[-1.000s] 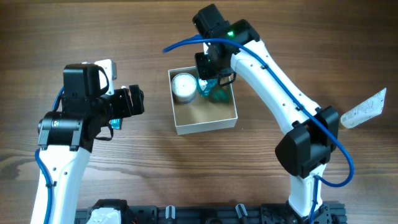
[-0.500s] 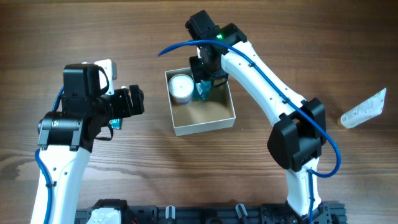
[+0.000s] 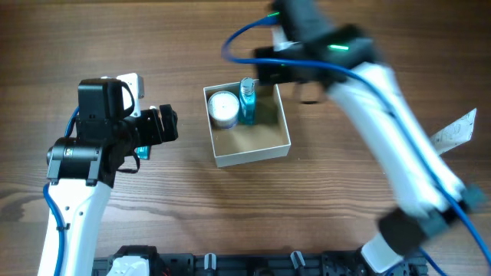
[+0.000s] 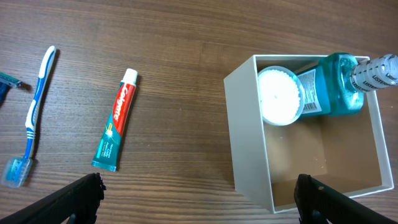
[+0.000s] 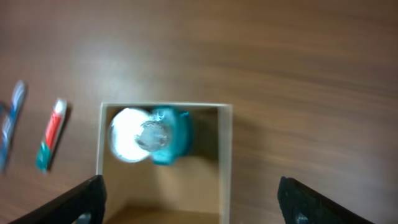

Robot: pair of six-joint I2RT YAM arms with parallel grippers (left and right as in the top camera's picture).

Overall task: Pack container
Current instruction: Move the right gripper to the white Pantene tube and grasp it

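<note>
The container (image 3: 253, 156), a square white box with a brown inside, sits mid-table. Inside along its far wall are a round white jar (image 3: 224, 108) and, touching it, a blue mouthwash bottle (image 3: 247, 101), seen cap-on from above in the right wrist view. My right gripper (image 5: 189, 180) hangs open high above the container (image 5: 225, 162), holding nothing; its arm is blurred in the overhead view. To the container's left, my left gripper (image 4: 199, 180) is wide open and empty, with the container's near wall (image 4: 245, 143) ahead on its right.
A red and teal toothpaste tube (image 4: 117, 118), a blue and white toothbrush (image 4: 32, 118) and a small blue item (image 4: 6, 81) lie on the wood left of the container. A white packet (image 3: 456, 129) lies at the far right, partly behind the right arm.
The right gripper opened and let go of the blue bottle, which stays in the container beside the jar. The right arm rose and swung away to the right. The left arm has not moved.
</note>
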